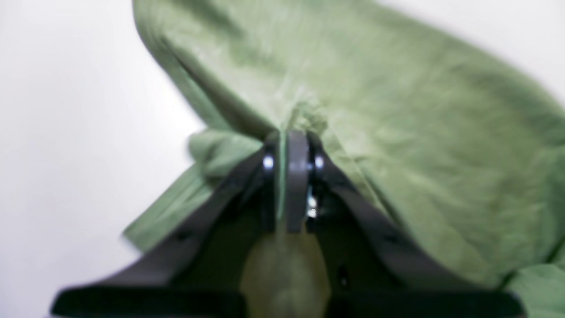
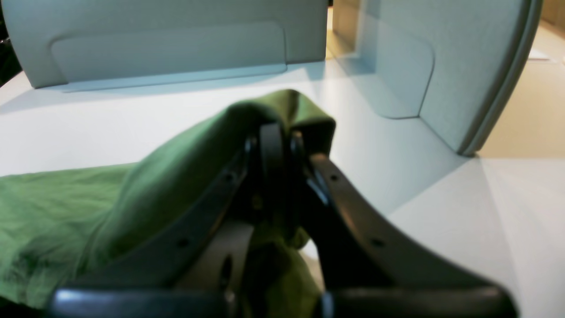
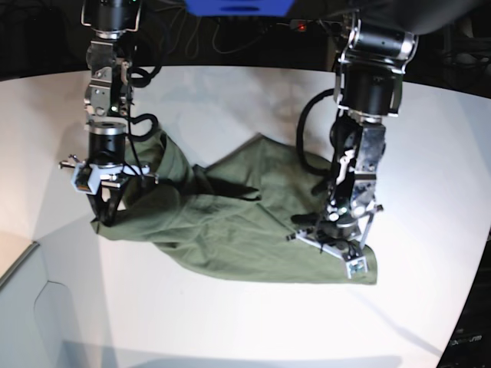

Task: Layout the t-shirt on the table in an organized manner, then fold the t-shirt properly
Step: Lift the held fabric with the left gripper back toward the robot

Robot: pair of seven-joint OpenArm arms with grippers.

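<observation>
Item: green t-shirt [image 3: 230,222], lying crumpled w/ folds across mid table [image 3: 430,153], between both arms. We log the left gripper [image 1: 293,137] w/ jaws closed tight, cloth pinched betw. them, at the shirt's corner on the base view's right; cloth bunches at the tips. We log the right gripper [image 2: 276,132] likewise clamped on a raised fold at the opposite edge, lifting it off the table; grey panels [image 2: 176,39] stand behind.
</observation>
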